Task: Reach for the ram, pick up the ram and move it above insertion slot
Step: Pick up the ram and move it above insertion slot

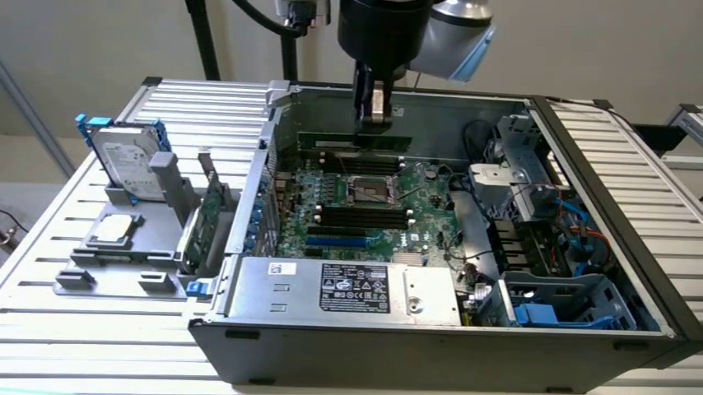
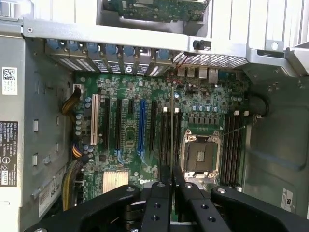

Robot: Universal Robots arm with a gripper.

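Currently the ram [image 1: 354, 141], a thin green stick, hangs level in the gripper [image 1: 374, 122], whose fingers [image 2: 163, 186] are clamped on its upper edge, above the far part of the motherboard [image 1: 329, 185] inside the open computer case [image 1: 615, 177]. Just nearer lies the CPU socket [image 1: 370, 192]. A white label with a printed code sits on the power supply [image 1: 263, 284] at the near side. Left of the case, on the table [image 1: 66, 329], stand a hard drive [image 1: 123, 160] with blue rails and a green expansion card [image 1: 207, 216].

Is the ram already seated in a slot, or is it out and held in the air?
Out. The gripper holds the ram edge-on above the motherboard, clear of the slots.
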